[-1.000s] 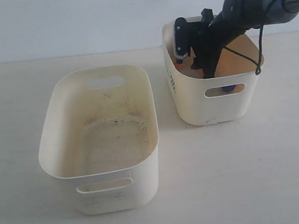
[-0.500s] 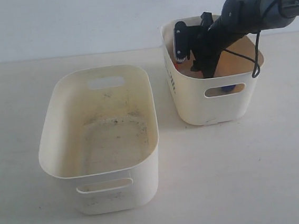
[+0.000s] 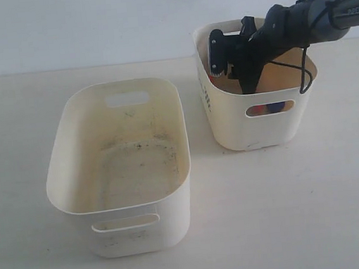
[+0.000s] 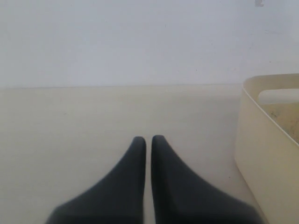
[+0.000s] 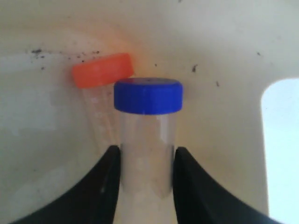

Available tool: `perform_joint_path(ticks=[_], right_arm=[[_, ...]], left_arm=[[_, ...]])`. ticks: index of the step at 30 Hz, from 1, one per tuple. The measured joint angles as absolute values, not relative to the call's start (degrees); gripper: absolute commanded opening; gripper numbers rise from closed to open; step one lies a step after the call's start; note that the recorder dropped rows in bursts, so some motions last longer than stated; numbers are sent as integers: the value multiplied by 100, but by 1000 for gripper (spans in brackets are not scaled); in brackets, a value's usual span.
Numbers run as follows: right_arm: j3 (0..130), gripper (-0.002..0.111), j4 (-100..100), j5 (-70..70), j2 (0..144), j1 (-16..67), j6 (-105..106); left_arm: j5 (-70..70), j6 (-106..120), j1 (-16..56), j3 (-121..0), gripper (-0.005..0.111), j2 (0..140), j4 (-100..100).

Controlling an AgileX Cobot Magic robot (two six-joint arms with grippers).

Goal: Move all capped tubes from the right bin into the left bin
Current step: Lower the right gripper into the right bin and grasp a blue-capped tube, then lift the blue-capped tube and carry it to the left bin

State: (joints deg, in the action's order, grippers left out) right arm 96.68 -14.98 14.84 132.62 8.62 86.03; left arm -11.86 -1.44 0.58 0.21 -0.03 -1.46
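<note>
My right gripper (image 5: 146,151) reaches down inside the right bin (image 3: 228,125), and its fingers press both sides of a clear blue-capped tube (image 5: 147,122). An orange-capped tube (image 5: 102,70) lies just behind it, touching, on the bin's speckled floor. In the exterior view the fingertips are hidden behind the bin wall. Blue and orange-red colours (image 3: 271,108) show through the front handle slot. The other tubes are hidden. The left bin (image 3: 62,136) holds no tubes. My left gripper (image 4: 148,138) is shut on nothing, well above the table beside the left bin's wall (image 4: 261,144).
The right arm (image 3: 295,18) and its cable come in from the right over the right bin's rim. The two bins stand a short gap apart on a pale table (image 3: 288,206), with a white wall behind.
The right arm has sunk a little further into the right bin. An orange-red patch now shows beside the blue one through the handle slot.
</note>
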Motion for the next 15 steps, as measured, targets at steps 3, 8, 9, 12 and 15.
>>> perform_joint_path(ticks=[3,8,9,12,15], right_arm=[[9668,0,-1498,1484,13262,862,8603],[9668,0,-1498,1650,13161,862,8571],[9668,0,-1489,1706,13092,862,8506],[9657,0,-1475,1972,12575,862,8301],[9657,0,-1475,2493,12106,862,8247]], left_arm=[[-1186,-144,58,21,4,-3,-146],[-1186,-144,58,21,4,-3,-146],[-1186,-144,58,21,4,-3,-146],[-1186,-144,58,21,4,-3,-146],[-1186,-144,58,21,4,-3,-146]])
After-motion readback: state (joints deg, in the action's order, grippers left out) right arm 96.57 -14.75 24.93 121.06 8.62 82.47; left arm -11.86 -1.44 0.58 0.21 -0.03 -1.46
